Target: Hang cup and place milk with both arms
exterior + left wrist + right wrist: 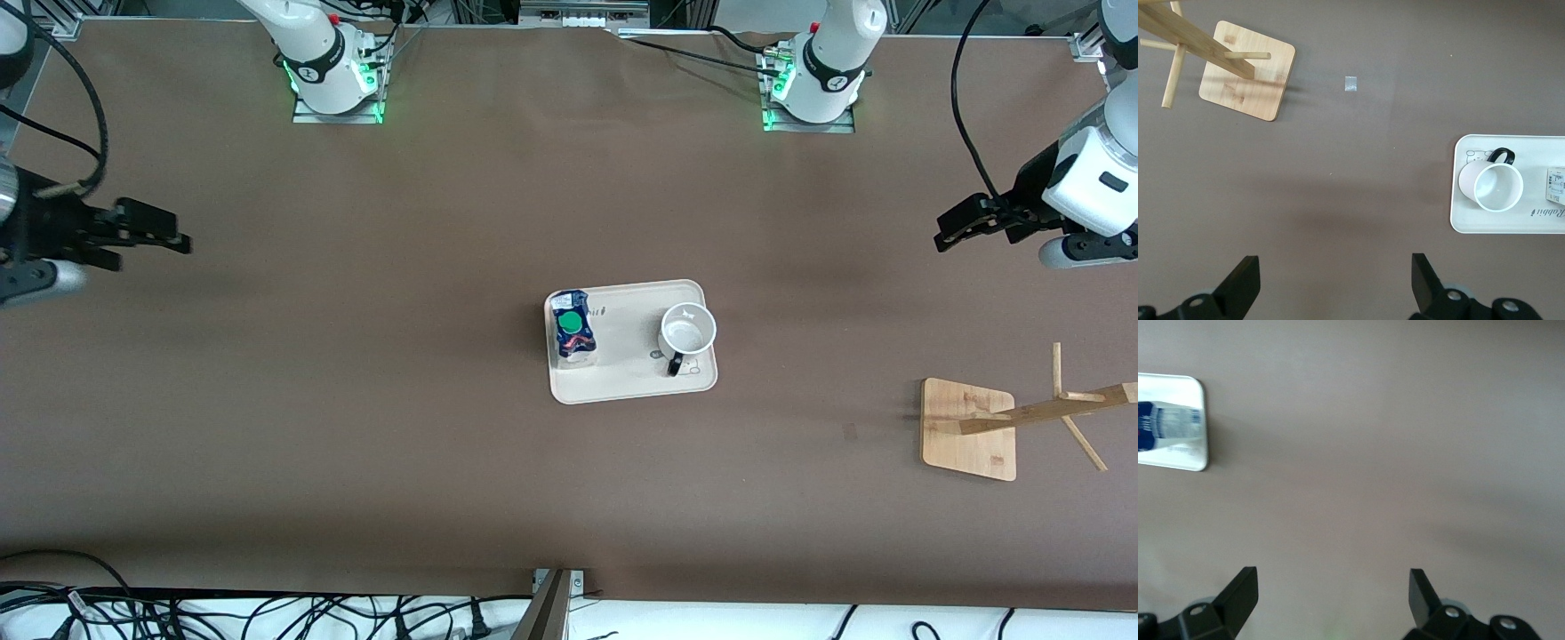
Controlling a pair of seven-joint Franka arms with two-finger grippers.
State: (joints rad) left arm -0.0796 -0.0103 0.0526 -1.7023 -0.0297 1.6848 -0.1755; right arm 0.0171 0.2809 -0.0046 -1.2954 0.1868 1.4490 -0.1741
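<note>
- Left arm: rising from its base at the table's top edge, it bends outward so that the left gripper (944, 233) hangs in the air over bare table at the left arm's end, well apart from the tray (622, 387). Its fingers (1245, 283) stand wide apart and hold nothing.
- Right arm: mirrored pose, with the right gripper (173, 233) over bare table at the right arm's end; its fingers (1241, 590) are spread wide and empty.
- Tray: cream, rounded rectangle, lying at mid-table between the two grippers.
- Cup (686, 332): upright on the tray's end toward the left arm, mouth up, black handle turned toward the front camera.
- Milk (574, 331): upright on the tray's end toward the right arm, green cap on top, apart from the cup.
- Wooden rack (969, 428): flat square base with a pegged post, near the left arm's end, nearer the front camera than the tray.
</note>
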